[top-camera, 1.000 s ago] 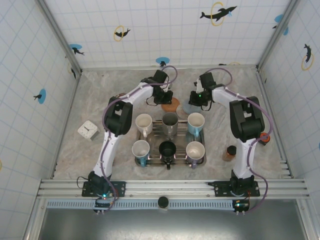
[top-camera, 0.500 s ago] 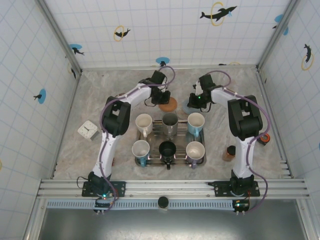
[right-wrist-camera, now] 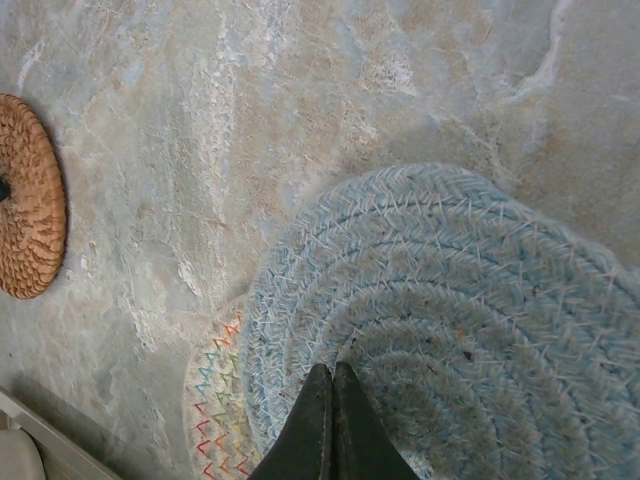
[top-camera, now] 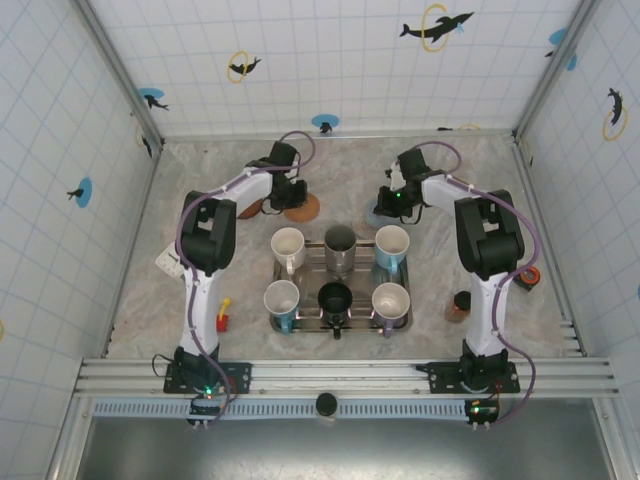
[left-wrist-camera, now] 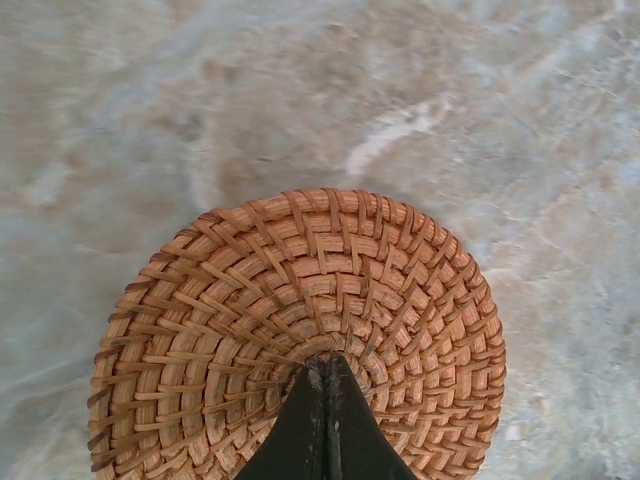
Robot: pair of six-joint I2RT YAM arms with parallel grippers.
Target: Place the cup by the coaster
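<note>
Left pincer [left-wrist-camera: 325,372], shut with its tip on the wicker coaster [left-wrist-camera: 250,320], has the white mug [top-camera: 288,244] just on its near side, closer to it than to your right pincer [right-wrist-camera: 333,382].

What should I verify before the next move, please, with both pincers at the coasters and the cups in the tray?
1. State of the left pincer: ok, shut, tips together over the wicker coaster.
2. State of the right pincer: ok, shut, tips together over the blue coaster.
3. The blue coaster lies alone: not ok, it overlaps a white stitched coaster.
4. A cup is gripped: not ok, all six cups stand in the tray.
5. Pincer tips touch the coasters or hover above them: cannot tell.
</note>
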